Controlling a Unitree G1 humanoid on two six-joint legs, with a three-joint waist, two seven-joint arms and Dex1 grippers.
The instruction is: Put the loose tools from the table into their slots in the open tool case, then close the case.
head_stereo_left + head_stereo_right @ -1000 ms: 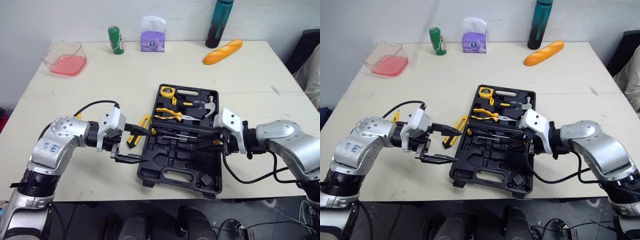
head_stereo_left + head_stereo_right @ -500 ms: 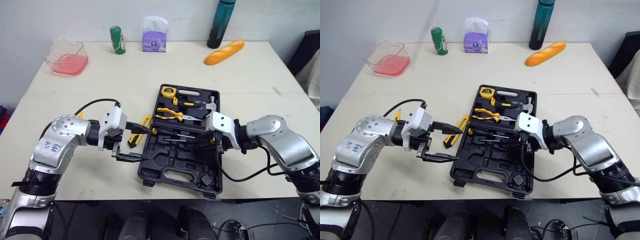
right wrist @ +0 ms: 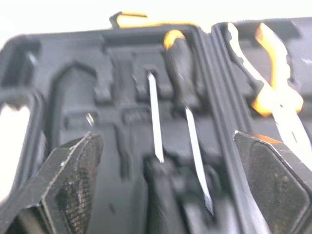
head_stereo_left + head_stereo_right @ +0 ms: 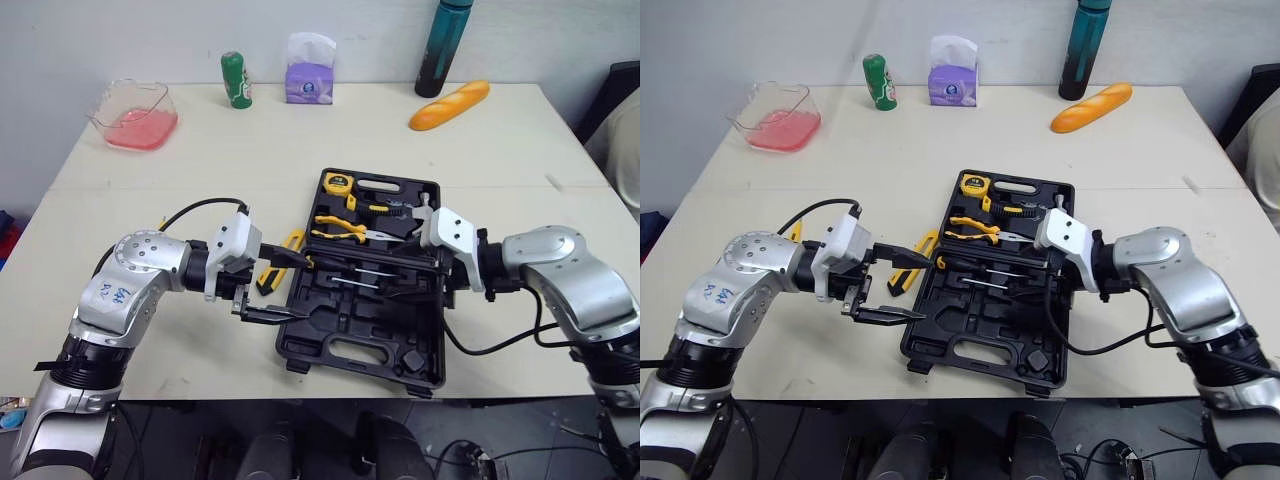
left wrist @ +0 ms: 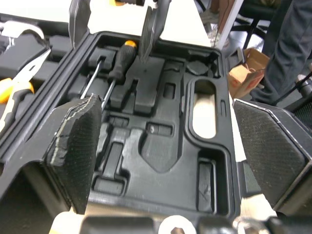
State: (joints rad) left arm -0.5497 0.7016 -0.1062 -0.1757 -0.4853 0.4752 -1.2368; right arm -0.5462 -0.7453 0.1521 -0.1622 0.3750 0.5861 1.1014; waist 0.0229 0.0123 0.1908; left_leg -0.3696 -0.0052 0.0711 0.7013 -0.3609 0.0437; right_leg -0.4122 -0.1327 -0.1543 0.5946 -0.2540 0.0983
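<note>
Flanking the open black plastic tool case (image 4: pixel 340 347), left gripper (image 4: pixel 295 289) and right gripper (image 3: pixel 165 140) hung empty, jaws spread.
A yellow-and-black utility knife (image 4: pixel 266 279) lay at its nine o'clock.

Both head views look forward and down from above the table's (image 4: pixel 300 130) near edge, with the open tool case (image 4: pixel 350 350) at lower centre. They share nearly the whole tabletop, a little offset sideways. Each wrist camera sits low and close over the case's tray, facing inward from opposite sides, and both catch the same screwdrivers (image 5: pixel 118 61).
</note>
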